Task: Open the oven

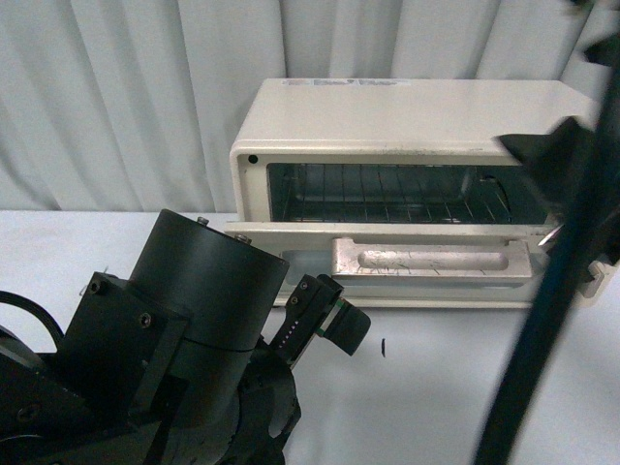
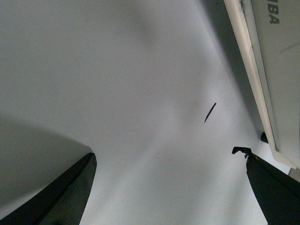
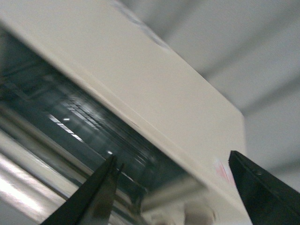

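White table (image 1: 455, 378) bears the oven (image 1: 387, 111), door (image 1: 310, 254) dropped open — left gripper (image 2: 165, 154) and right gripper (image 3: 173, 159) both spread, empty

Beyond the right claw (image 3: 173, 159), the oven (image 3: 154, 93) interior is smeared by blur in its wrist view. A pink patch (image 3: 220, 169) on the casing near one fingertip cannot be read, and both fingers (image 3: 89, 201) run off the picture's edge. In the front view the right arm (image 1: 557, 291) is a dark blur hiding the oven's end on that side. The left arm (image 1: 194, 291) covers the oven's lower left corner just behind the left claw (image 1: 329, 315). A dark mark (image 1: 384, 347) on the table (image 1: 465, 387) beside that claw is too small to identify. In the left wrist view, the lettering (image 2: 274, 18) on the oven is cut to its last characters.
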Controlling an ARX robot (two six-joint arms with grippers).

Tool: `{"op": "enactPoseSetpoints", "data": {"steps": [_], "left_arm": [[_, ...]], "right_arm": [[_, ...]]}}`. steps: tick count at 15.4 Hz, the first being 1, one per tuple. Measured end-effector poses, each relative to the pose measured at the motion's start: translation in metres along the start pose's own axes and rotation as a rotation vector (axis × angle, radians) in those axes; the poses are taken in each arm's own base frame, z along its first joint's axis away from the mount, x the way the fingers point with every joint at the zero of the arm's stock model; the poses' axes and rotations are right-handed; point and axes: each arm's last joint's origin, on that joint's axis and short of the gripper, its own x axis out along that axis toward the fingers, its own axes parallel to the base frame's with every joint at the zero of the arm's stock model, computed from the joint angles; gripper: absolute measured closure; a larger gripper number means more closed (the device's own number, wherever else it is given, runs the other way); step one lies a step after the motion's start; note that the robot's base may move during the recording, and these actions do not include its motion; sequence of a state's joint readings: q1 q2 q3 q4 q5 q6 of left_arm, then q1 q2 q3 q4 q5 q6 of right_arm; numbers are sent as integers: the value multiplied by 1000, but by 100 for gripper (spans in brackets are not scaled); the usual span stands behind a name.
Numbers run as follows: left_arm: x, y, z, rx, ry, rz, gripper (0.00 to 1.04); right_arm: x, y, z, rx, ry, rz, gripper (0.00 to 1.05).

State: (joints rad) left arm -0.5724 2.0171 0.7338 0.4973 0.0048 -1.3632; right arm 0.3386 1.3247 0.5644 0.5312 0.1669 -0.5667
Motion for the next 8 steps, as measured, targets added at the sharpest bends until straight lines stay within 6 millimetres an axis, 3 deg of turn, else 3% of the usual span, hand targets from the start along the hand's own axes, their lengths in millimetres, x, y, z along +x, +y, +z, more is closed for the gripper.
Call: {"op": "enactPoseSetpoints", "data": {"steps": [1, 3, 6, 8], "left_arm": [[0, 0, 0, -3, 2, 1, 7], [0, 0, 0, -3, -3, 3, 7], [0, 0, 0, -2, -1, 1, 7], [0, 0, 0, -3, 2, 0, 7]], "right_arm": [[-14, -7, -18, 210, -15, -160, 44], [-30, -19, -25, 426, -119, -255, 58], [-55, -18, -43, 568, -167, -227, 89], [-62, -15, -56, 583, -138, -229, 101]]}}
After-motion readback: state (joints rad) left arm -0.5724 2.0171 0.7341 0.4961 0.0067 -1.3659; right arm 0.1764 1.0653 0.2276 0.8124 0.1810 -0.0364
